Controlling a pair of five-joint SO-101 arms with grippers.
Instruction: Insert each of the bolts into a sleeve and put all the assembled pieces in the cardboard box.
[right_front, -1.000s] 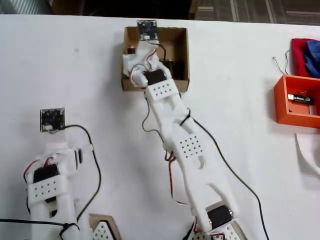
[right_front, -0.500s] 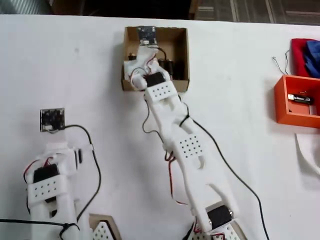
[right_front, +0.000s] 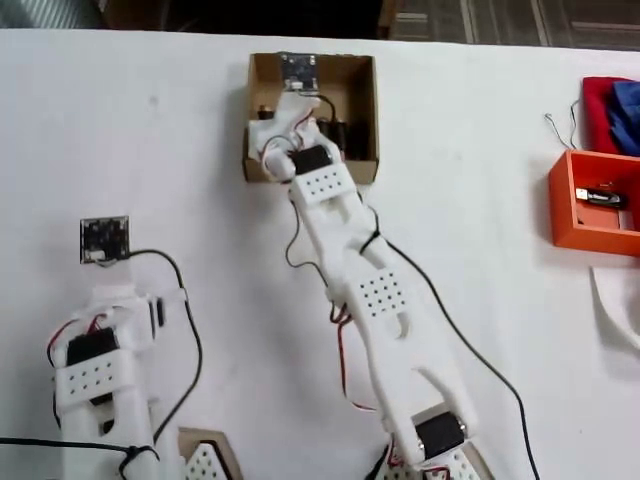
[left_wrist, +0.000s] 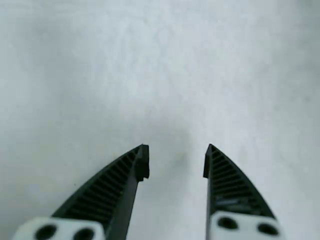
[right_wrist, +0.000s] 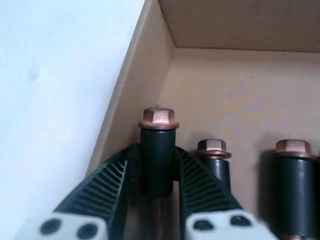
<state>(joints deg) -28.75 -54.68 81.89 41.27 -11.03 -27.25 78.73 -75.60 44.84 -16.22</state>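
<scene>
1. Right tool (right_wrist: 157, 155) clamped a black sleeve with copper-headed bolt (right_wrist: 158, 131), inside the open brown cardboard box (right_wrist: 131, 105).
2. Two similar assembled pieces (right_wrist: 294, 175) sat just beside it.
3. Left tool (left_wrist: 175, 162) hung open above the white tabletop (left_wrist: 150, 60).

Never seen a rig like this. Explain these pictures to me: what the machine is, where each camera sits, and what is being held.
These are two white robot arms at a white table. The high view looks down from above: the left arm is folded near its base, the right arm stretches to a cardboard box. The other two pictures come from cameras on the wrists, looking along each gripper's black fingers. The left gripper is open over bare table. The right gripper is inside the box, shut on a bolt in a black sleeve. Two more such pieces stand beside it. An orange tray sits at the table's edge.
</scene>
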